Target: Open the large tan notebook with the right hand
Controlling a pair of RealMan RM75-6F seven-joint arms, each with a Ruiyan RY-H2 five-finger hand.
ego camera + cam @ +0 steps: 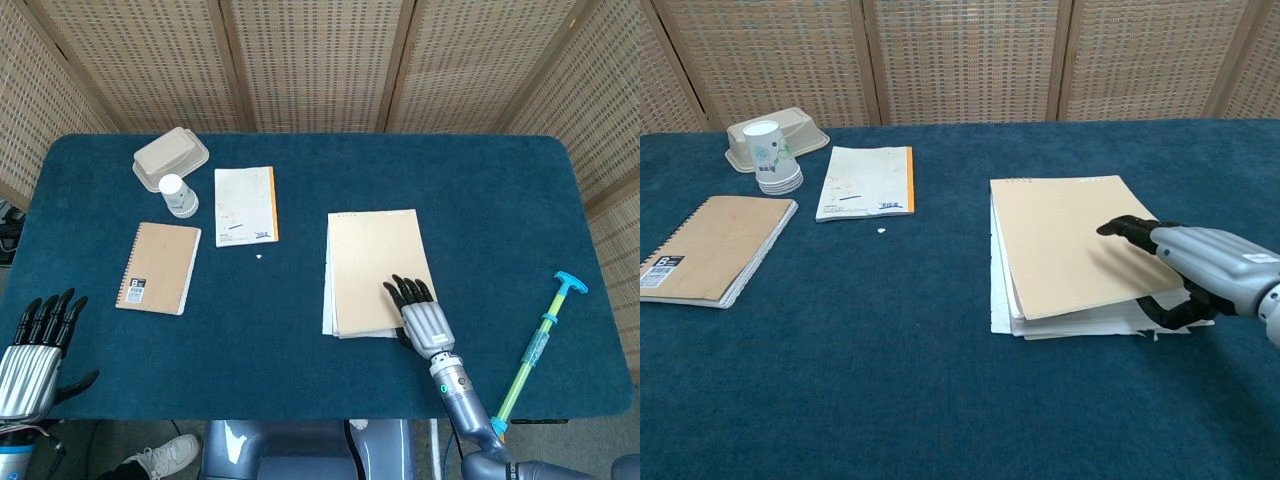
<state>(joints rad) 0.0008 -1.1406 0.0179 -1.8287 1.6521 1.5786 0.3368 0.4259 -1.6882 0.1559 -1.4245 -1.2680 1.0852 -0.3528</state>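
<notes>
Right robot hand (1200, 270) pinches the large tan paper notebook's (1065, 240) lifted cover corner, which could slip free and flop closed.

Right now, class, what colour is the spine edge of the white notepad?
Orange, along the white notepad; clearest in head view.

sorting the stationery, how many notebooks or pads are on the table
3. A large tan notebook lies right of centre, with the right hand on its near corner. A small spiral notebook lies at the left. A white pad with an orange edge lies behind it.
</notes>
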